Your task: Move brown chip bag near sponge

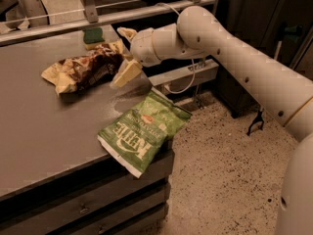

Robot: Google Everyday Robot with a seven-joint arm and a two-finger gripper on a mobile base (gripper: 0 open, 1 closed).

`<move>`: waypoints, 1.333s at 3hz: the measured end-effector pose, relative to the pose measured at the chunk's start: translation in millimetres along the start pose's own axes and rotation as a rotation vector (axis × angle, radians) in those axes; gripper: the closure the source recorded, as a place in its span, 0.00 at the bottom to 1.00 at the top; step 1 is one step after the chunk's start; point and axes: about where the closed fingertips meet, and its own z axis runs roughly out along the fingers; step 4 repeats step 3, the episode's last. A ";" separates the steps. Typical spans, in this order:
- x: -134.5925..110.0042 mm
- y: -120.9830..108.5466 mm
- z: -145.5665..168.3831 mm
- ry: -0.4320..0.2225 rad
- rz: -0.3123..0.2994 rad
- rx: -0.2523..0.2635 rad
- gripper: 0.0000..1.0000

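Gripper (125, 53): fingers spread, straddling rt end of brown chip bag (83, 68), toward rear of table (39, 136). Sponge (93, 35): just behind bag, by back rail (49, 26). Green chip bag (142, 131): overhangs front-rt corner. Open tabletop left & front of brown bag.

On the table (39, 131) you find the brown chip bag (85, 70) toward the back. The sponge (93, 35) lies just behind it, close to the rail (54, 24) at the far edge. The gripper (125, 53) is at the right end of this bag. The Kettle chip bag (142, 131) lies in front and to the right, partly hanging over the table corner.
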 end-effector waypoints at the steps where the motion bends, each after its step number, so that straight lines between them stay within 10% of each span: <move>1: -17.4 22.7 -26.0 -0.063 0.062 -0.001 0.00; 3: -36.8 63.6 -123.1 -0.117 0.138 0.014 0.00; 4: -36.8 63.6 -123.1 -0.117 0.138 0.014 0.00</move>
